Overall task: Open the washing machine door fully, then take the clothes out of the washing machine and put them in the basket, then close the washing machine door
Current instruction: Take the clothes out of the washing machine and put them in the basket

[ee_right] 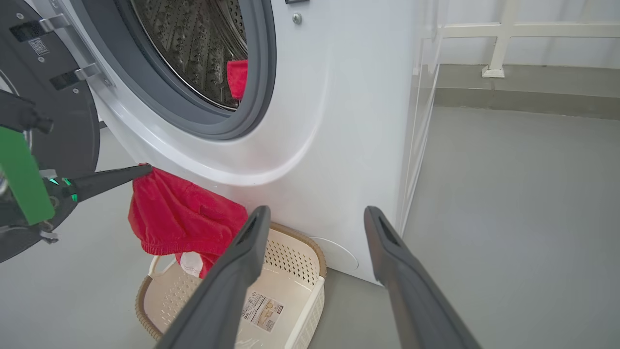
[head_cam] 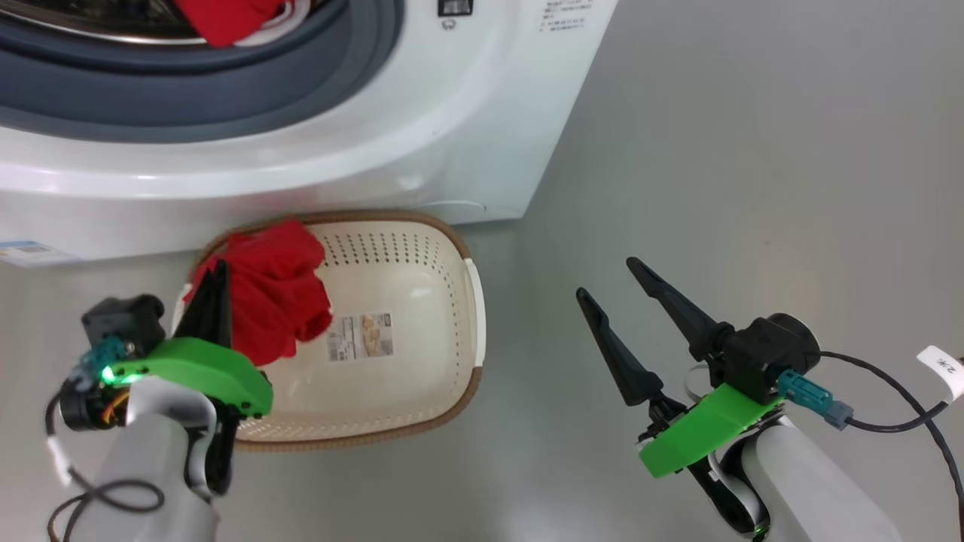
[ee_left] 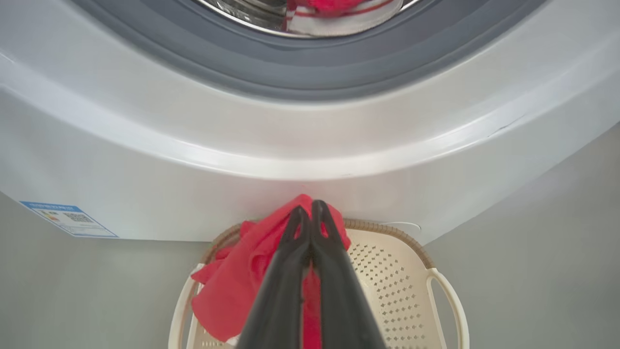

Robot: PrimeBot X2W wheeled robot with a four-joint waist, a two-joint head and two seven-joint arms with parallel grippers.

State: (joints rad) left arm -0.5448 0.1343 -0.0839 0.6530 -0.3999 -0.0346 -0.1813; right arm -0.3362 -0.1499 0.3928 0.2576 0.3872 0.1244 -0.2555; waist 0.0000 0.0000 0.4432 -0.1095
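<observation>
left gripper [head_cam: 217,268] clamps a red garment [head_cam: 280,295] above the basket [head_cam: 422,376]
the cloth hangs over the basket's left end, just in front of the washing machine [head_cam: 361,158]; a second red piece [head_cam: 226,21] lies in the drum [ee_right: 193,43], the door [ee_right: 58,121] swung open. right gripper [head_cam: 606,278] is spread wide, empty, over the floor [head_cam: 753,150].

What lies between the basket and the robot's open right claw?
Nothing lies there. In the head view, the stretch from the basket to the right gripper is bare grey floor.
</observation>
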